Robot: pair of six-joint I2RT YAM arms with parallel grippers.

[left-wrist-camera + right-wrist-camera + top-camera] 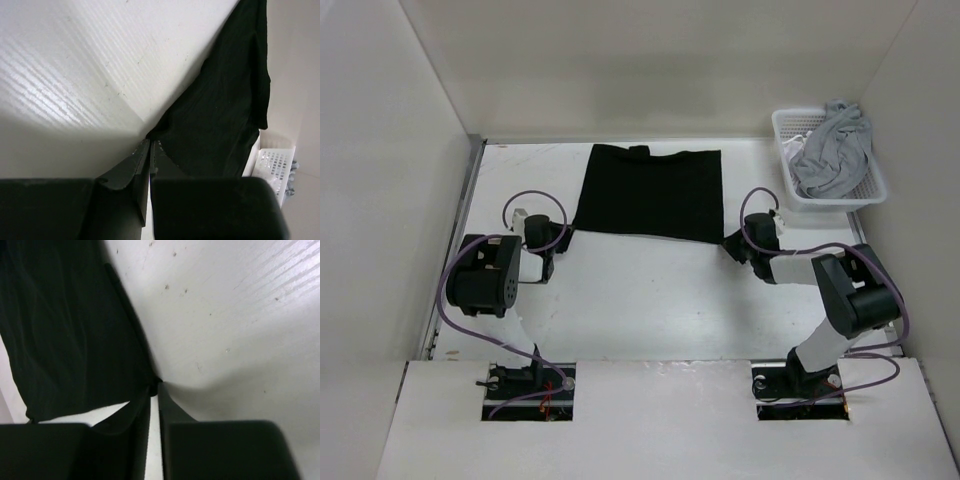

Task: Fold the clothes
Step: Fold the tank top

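Two grippers, one corner of the shirt in each.

Closed to a slit, the left gripper [150, 146] pinched the near left corner of the black shirt [650, 192], and the right gripper [155, 386], its jaws nearly together, nipped the near right corner. Both corners sat low at the table [640, 300]. The shirt lay flat beyond them, at the far middle of the table, its near hem stretched between the two grips. It showed as a plain rectangle with no sleeve sticking out at either side, so the side folds looked done. The crosswise fold, carrying the near hem toward the far edge, looked not yet made. Counted: one black shirt, two grippers, one white basket [781, 150] at the far right corner, and one light grey garment [835, 150] heaped in it.
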